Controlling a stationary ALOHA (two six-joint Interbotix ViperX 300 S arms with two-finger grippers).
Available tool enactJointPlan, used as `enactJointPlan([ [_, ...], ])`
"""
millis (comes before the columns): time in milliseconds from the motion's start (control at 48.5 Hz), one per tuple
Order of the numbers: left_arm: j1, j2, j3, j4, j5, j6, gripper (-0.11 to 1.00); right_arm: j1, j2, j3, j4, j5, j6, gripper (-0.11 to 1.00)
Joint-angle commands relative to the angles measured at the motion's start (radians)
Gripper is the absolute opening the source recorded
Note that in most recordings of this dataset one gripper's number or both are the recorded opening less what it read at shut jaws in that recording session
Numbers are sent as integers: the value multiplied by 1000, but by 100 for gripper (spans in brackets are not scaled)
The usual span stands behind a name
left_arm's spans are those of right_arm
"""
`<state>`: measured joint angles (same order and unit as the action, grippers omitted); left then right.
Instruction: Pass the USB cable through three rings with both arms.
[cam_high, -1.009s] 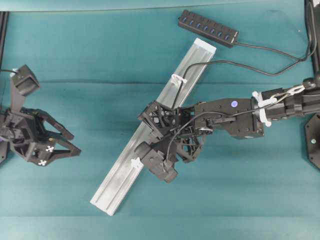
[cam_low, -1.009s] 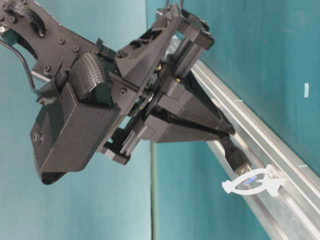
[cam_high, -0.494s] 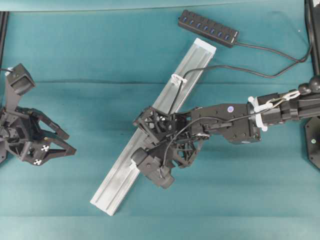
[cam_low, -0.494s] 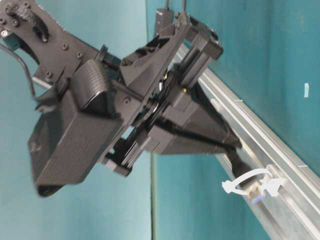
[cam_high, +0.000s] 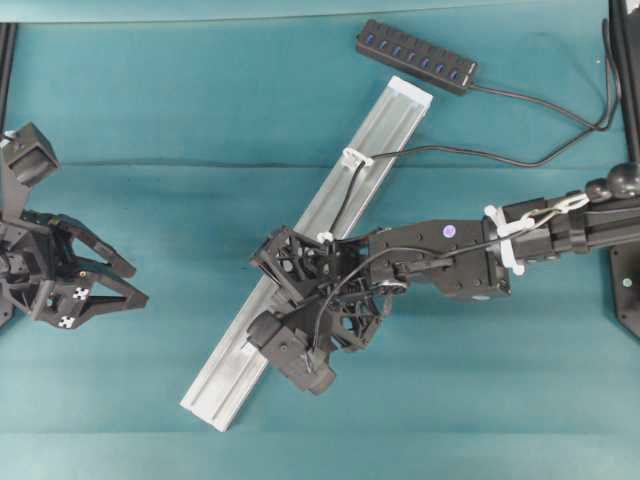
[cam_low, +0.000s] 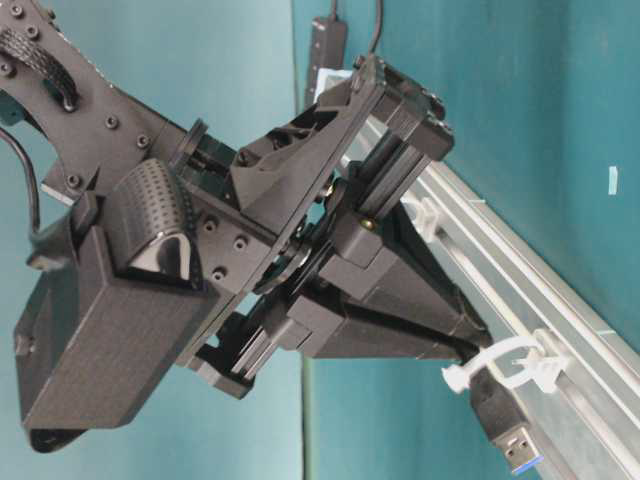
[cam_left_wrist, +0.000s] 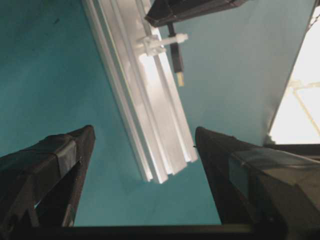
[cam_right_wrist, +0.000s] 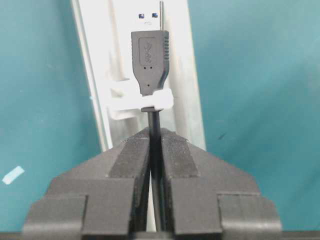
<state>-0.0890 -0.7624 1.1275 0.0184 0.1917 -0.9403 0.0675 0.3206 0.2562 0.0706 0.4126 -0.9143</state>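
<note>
so the right gripper (cam_right_wrist: 156, 150) is clamped tight on the usb cable (cam_right_wrist: 156, 131), pinching the thin cord just behind the plug. in the right wrist view the plug (cam_right_wrist: 150, 60) has already gone through the last ring (cam_right_wrist: 140, 102), its body sticking out past the white clip with the metal tip pointing along the rail (cam_right_wrist: 180, 75). table-level view shows the same thing: plug (cam_low: 505, 425) hanging out below the ring (cam_low: 500, 365), fingertips right up against the clip on the other side

from overhead the right arm (cam_high: 450, 262) reaches in from the right and its gripper sits over the lower half of the silver rail (cam_high: 330, 200), which lies diagonally on the teal table (cam_high: 150, 100). the cable runs from the black hub (cam_high: 416, 56) at the top, loops round on the right, comes back to the rail and goes through the upper ring (cam_high: 355, 157), then runs down the rail to the gripper. a second ring (cam_high: 324, 238) shows just at the edge of the gripper, can't really tell from that view how the cord sits in it

left gripper (cam_high: 110, 282) is parked far off at the left edge, well apart from the rail, fingers spread wide and holding nothing. its wrist cam looks between the two fingers (cam_left_wrist: 50, 160) at the near end of the rail (cam_left_wrist: 150, 125), with the plug (cam_left_wrist: 176, 55) poking through the ring (cam_left_wrist: 155, 42) further up
</note>
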Motion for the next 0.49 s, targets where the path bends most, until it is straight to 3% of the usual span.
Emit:
enactJointPlan([
  [0,-2,-2,-9,2,-11,0,88,12,3,-8,11,-6,2,7],
  [185,-2,-5,-9,2,-28,-2,88,21,6,-11,66,-14,0,7],
  [474,-2,12,-3,2,-78,2,88,20,8,-11,72,-29,2,7],
])
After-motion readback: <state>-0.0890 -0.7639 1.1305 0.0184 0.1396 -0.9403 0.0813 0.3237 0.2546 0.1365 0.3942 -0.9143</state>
